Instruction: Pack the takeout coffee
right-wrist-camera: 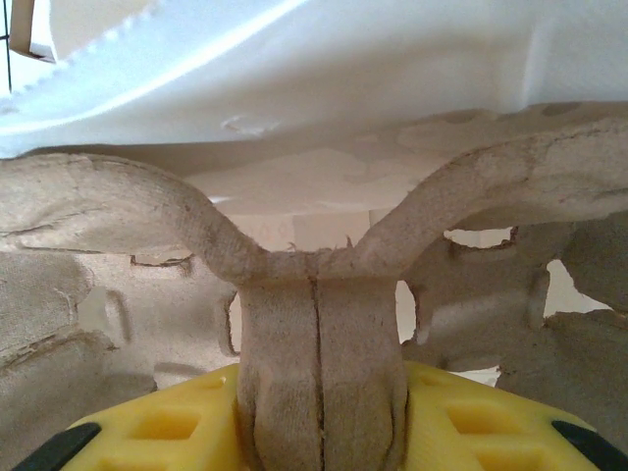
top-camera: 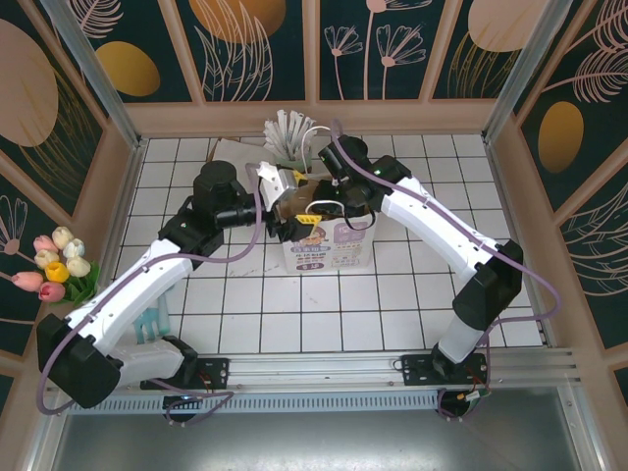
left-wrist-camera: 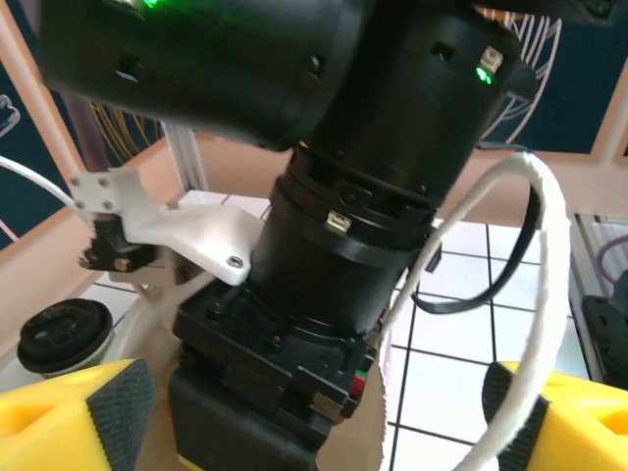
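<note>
Bench [top-camera: 255, 314]: white tiles. The bag stands near the middle, within reach of both arms.

Bag [top-camera: 329, 257]: white paper, printed front, upright with its mouth up. I judge it is set this way so the load can go in from above.

Right arm [top-camera: 432, 231]: reaches over the bag mouth from the right. Its jaws are closed on the middle rib of the carrier, with a yellow finger on each side of it. That rib is probably the natural handle, and gripping it there should keep the tray level.

Left arm [top-camera: 147, 275]: comes in at the bag's left side. Its jaws are wide and hold nothing, with the yellow fingers [left-wrist-camera: 69, 417] well apart on either side of the right arm's black wrist [left-wrist-camera: 334, 245]. It looks placed to grasp something at the bag mouth.

Carrier [right-wrist-camera: 128, 211]: brown pulp at the bag mouth, with the white bag wall just behind it.

Coffee [left-wrist-camera: 64, 334]: its dark round top shows low on the left of the left wrist view, just beside one yellow finger. The cup body is hidden, so I cannot tell whether it sits in a carrier hole.

Coffee axis: the top faces up, so I judge the long axis to be vertical. Upright is sensible against spilling.
</note>
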You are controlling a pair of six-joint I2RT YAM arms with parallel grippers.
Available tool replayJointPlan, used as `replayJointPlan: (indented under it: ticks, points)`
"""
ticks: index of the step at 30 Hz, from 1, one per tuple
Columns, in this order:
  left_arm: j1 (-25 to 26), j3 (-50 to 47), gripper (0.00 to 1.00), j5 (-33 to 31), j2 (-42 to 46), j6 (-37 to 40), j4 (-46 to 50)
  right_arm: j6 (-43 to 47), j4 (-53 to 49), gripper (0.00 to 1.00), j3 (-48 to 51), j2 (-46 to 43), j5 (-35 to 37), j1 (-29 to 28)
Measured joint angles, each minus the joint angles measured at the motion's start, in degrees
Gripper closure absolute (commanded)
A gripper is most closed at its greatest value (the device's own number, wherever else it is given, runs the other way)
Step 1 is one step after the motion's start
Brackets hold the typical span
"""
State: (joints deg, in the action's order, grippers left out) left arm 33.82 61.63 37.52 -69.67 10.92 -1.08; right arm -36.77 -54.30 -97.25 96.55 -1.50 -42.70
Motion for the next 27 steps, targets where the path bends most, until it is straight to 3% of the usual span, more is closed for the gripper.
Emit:
replayJointPlan:
  ticks: [1, 2, 5, 10, 16, 27]
  points:
    - [0.0, 0.0, 0.60, 0.3, 0.2, -0.1, -0.2, 0.0, 0.0, 0.61, 0.0, 0.0, 0.0, 0.0]
    - [0.0, 0.0, 0.76, 1.3, 0.3, 0.0, -0.5, 0.0, 0.0, 0.61, 0.0, 0.0, 0.0, 0.0]
    - [0.0, 1.1, 1.00, 7.4, -0.6, -0.6, -0.6, 0.0, 0.0, 0.61, 0.0, 0.0, 0.1, -0.1]
    - [0.3, 3.1, 1.00, 14.8, -1.7, 0.7, 1.6, -0.1, -0.2, 0.61, 0.0, 0.0, 0.5, -0.2]
    - [0.3, 1.1, 1.00, 22.1, 3.8, 7.3, 5.9, -0.1, -0.9, 0.61, -0.1, 0.9, 0.6, -0.2]
    - [0.4, 2.3, 0.96, 26.8, -1.9, 9.3, 8.4, 0.0, -4.0, 0.61, -0.6, 3.7, 0.4, -0.9]
